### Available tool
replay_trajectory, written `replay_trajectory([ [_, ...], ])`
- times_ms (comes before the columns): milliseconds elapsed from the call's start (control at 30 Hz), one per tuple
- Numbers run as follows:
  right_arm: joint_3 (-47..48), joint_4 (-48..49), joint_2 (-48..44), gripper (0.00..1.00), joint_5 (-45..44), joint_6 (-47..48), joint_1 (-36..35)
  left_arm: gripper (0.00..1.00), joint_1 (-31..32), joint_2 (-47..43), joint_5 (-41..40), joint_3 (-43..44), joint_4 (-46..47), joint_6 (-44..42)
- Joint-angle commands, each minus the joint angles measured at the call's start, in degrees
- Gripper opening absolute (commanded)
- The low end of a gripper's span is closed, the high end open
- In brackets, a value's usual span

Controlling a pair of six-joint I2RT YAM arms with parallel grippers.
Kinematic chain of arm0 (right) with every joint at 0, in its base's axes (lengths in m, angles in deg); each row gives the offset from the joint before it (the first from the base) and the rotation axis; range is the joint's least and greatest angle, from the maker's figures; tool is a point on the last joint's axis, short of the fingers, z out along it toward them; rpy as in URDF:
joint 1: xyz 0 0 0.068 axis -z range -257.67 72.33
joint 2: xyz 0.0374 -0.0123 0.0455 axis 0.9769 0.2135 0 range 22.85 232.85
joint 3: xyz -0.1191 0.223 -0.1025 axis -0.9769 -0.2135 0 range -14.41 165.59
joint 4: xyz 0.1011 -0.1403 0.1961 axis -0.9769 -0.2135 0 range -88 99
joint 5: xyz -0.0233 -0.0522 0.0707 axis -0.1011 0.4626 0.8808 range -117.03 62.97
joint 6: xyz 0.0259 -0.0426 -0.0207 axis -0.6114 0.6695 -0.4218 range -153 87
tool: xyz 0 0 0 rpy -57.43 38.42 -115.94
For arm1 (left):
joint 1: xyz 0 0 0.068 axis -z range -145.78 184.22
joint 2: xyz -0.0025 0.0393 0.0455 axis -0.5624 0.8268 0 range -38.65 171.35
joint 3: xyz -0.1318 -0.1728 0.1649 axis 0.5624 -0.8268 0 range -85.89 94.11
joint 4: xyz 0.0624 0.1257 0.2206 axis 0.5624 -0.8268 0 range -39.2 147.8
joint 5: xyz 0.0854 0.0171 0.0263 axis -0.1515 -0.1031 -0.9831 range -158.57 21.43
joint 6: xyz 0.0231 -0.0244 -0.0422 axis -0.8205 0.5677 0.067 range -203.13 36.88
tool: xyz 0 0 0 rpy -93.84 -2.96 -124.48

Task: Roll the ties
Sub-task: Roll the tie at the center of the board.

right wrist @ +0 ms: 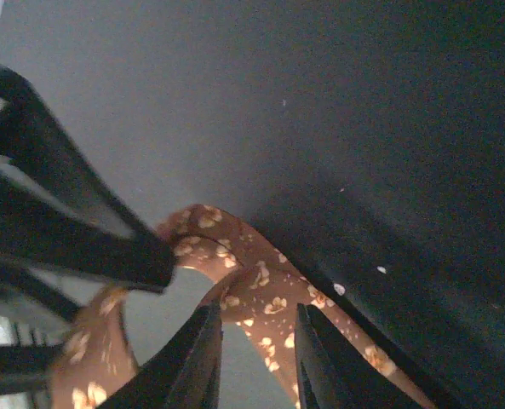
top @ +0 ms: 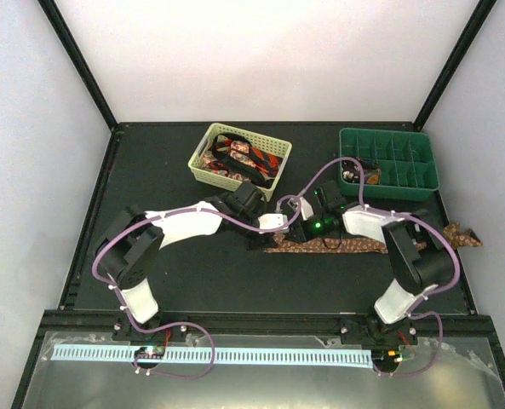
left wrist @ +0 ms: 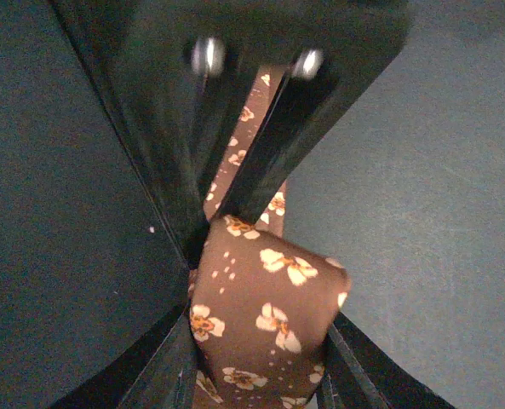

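Your left gripper (left wrist: 265,328) clamps a soft folded end of the brown flower-printed fabric tie (left wrist: 269,294) at mid-table. Your right gripper (right wrist: 259,317) straddles the same strip, fingers narrowed; I cannot tell if they pinch. From above, both arms hide the fold. Red-and-black ties (top: 243,158) fill the pale yellow lattice basket (top: 203,166) on the matte black table (top: 192,273), white walls (top: 261,60) around.

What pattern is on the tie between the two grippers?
Brown tie with cream flowers, orange centres; clearest in the left wrist view.
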Motion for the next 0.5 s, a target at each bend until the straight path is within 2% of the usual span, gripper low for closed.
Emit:
replay_trajectory([
  [0, 0.1, -3.8, -6.3, 0.29, 2.2, 1.3, 3.1, 0.38, 0.2, 0.9, 0.1, 0.5, 4.3, 2.7],
  [100, 0.4, -6.6, -8.1, 0.36, 1.7, 2.5, 5.1, 0.38, 0.2, 1.3, -1.4, 0.3, 5.5, 4.7],
  [300, -3.0, -2.4, -10.3, 0.49, 7.4, -2.7, 7.1, 0.38, 0.6, 4.6, -2.6, 1.7, 5.6, 7.5],
  [467, -5.1, 0.4, -10.8, 0.48, 10.6, -4.9, 7.1, 0.37, 1.4, 5.4, -2.5, 1.9, 7.0, 8.2],
])
